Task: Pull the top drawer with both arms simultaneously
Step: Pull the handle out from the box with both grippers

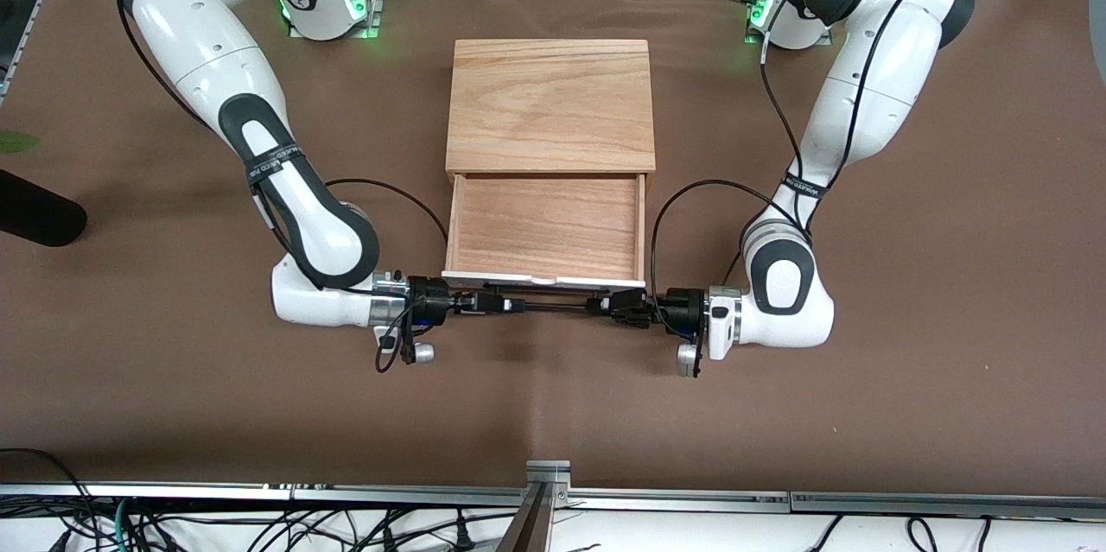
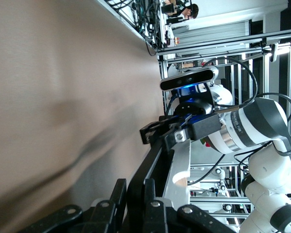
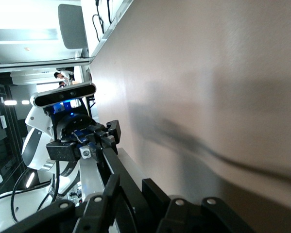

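Top drawer [image 1: 544, 228] already well out at the chest's [image 1: 549, 103] 6 o'clock, left gripper [image 1: 605, 307] and right gripper [image 1: 503, 305] both pinching its handle [image 1: 553, 307]; little pull left.

Brown counter [image 1: 950, 379] covers whole work area, faint crease running toward front camera. Metal rail [image 1: 553, 496] along its near edge, tangle of black cables [image 1: 216, 530] below. Dark rounded object [image 1: 34, 211] lies at counter edge at right arm's end, green scrap [image 1: 15, 141] just beside it.
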`<state>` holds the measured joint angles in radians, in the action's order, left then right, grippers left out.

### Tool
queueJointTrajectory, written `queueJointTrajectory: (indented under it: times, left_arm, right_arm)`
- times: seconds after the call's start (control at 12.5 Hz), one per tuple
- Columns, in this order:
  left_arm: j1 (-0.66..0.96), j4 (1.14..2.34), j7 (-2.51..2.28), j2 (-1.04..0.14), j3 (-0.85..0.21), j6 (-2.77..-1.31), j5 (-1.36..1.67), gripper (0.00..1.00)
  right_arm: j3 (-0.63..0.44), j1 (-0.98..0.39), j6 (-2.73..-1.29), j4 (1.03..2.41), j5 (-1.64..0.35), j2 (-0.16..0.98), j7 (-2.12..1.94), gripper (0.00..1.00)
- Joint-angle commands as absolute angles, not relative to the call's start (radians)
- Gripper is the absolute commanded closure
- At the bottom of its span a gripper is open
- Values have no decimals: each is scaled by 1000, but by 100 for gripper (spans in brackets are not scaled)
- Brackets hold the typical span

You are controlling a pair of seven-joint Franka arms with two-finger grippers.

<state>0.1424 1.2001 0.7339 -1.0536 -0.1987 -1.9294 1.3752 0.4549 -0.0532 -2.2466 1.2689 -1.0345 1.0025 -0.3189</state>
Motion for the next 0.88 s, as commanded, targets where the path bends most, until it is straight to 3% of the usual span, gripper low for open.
queueJointTrajectory:
  times: [0.0,0.08,0.32,0.4,0.48,0.56,0.64,0.72,0.8]
  left_arm:
    - [144,1193,723,-1057,-187,-1919,1385,58]
    - [144,1195,723,-1057,-187,-1919,1385,49]
    - [144,1197,724,-1054,-187,-1919,1384,44]
    - [144,1197,724,-1054,-187,-1919,1384,37]
    - [144,1197,724,-1054,-187,-1919,1385,37]
    - [144,1197,724,-1054,-187,-1919,1385,37]
    - [144,1197,726,-1054,-187,-1919,1385,28]
    - [144,1197,733,-1054,-187,-1919,1385,0]
    - [143,1197,733,-1052,-189,-1919,1384,0]
  right_arm:
    - [439,-46,-2249,1226,-1006,1011,-288,100]
    - [431,-46,-2249,1226,-1006,1009,-288,100]
    - [431,-51,-2252,1230,-1009,1009,-285,100]
    - [431,-51,-2255,1232,-1011,1009,-284,44]
    - [431,-52,-2255,1232,-1009,1006,-285,11]
    - [431,-52,-2258,1230,-1008,1000,-284,0]
    - [431,-52,-2258,1226,-1008,999,-284,0]
    - [431,-54,-2258,1224,-1008,996,-284,0]
    - [433,-52,-2257,1223,-1008,994,-285,0]
